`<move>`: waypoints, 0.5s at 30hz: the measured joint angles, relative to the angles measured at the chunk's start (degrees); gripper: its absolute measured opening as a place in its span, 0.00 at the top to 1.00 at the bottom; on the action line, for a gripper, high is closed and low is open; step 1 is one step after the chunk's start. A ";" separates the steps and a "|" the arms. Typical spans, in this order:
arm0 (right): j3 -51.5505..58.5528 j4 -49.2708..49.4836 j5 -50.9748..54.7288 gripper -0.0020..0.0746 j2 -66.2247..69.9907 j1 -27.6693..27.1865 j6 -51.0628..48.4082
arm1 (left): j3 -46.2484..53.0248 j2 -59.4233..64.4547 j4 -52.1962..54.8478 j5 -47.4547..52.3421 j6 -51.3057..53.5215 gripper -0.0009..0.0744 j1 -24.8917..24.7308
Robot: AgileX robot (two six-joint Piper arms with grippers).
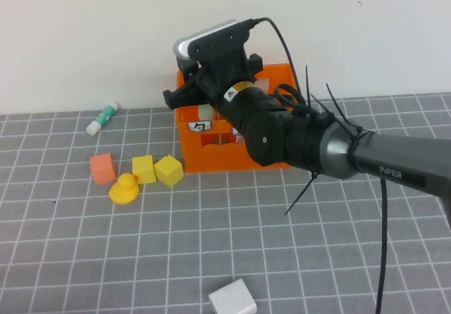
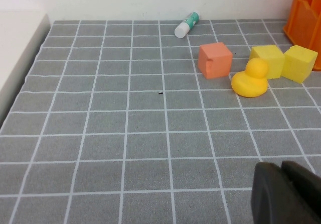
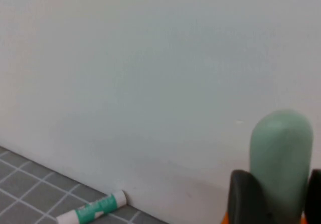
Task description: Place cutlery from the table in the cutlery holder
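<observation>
Cutlery (image 3: 281,158) between right jaws above crate (image 1: 211,155) rim (left jaws over open table (image 2: 125,148)).

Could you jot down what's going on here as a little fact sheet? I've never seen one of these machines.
Right gripper: over the orange crate, fingers on either side of a mint-green utensil handle
Left gripper: shut, low over the grey table, holding nothing
Which utensil: cannot tell
Toys left of crate: orange cube, two yellow cubes, yellow duck
By the wall: white-and-green tube
Near edge: white block
</observation>
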 joint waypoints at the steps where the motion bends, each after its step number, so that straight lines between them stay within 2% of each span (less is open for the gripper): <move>1: 0.00 0.15 0.82 0.58 -0.28 -0.14 0.00 | 0.00 0.00 0.00 0.00 0.00 0.99 0.00; 4: 0.12 0.27 5.63 0.53 -2.47 -0.29 0.00 | 0.00 0.00 0.00 0.00 0.00 0.99 0.00; 10: 1.15 -1.70 16.55 0.51 -11.99 -0.27 0.00 | 0.00 0.00 0.00 0.00 0.00 0.99 0.00; 12: 3.79 -2.99 18.26 0.52 -16.33 -0.27 1.64 | 0.00 0.00 0.00 0.00 0.00 0.99 0.00; 15: 11.19 -4.84 18.04 0.62 -24.03 0.08 6.46 | 0.00 0.00 0.00 0.00 0.00 0.99 0.00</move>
